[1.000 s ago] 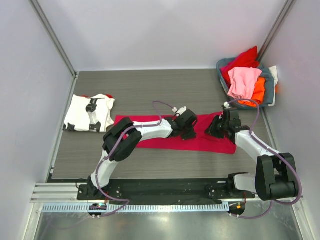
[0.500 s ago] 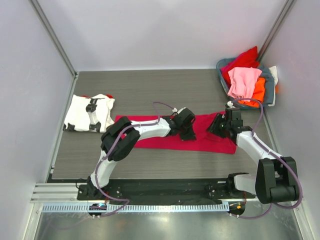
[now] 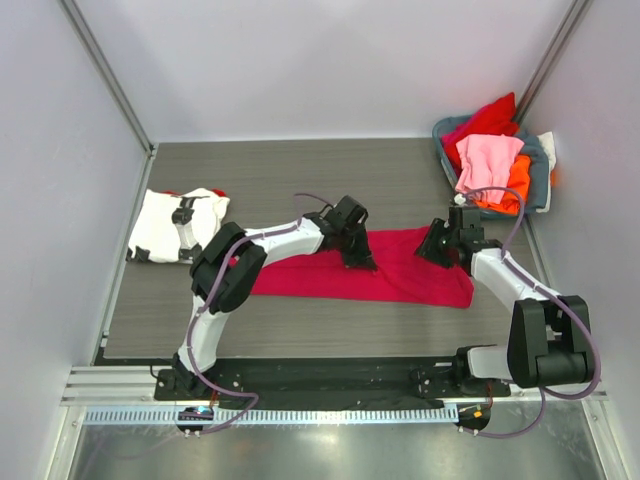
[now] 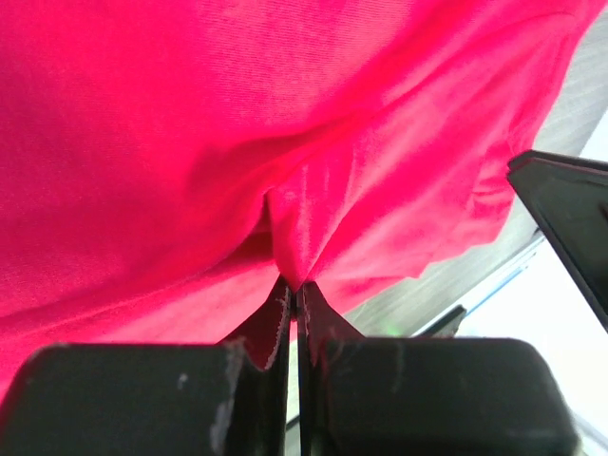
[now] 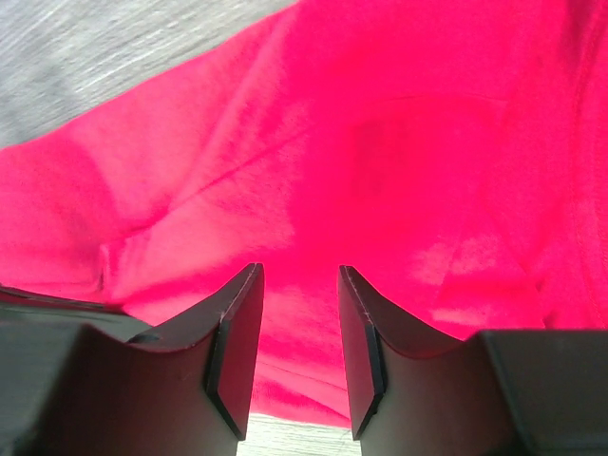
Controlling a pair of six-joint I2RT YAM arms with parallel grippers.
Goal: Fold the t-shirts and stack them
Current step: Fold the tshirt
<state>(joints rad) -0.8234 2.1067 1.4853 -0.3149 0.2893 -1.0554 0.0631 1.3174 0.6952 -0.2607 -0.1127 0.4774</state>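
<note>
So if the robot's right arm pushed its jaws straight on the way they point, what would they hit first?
The right gripper would most likely meet the plain crimson-magenta cloth t-shirt first: it fills the view beyond the open jaws, though how close is unclear.

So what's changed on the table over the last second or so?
The left fingers closed, pinching a fold of the crimson-magenta cloth t-shirt, and carried it toward the far left. The right fingers opened over the same shirt and edged slightly farther from the arms' bases. The white t-shirt with black markings and the grey-blue basket of clothes stayed put.
</note>
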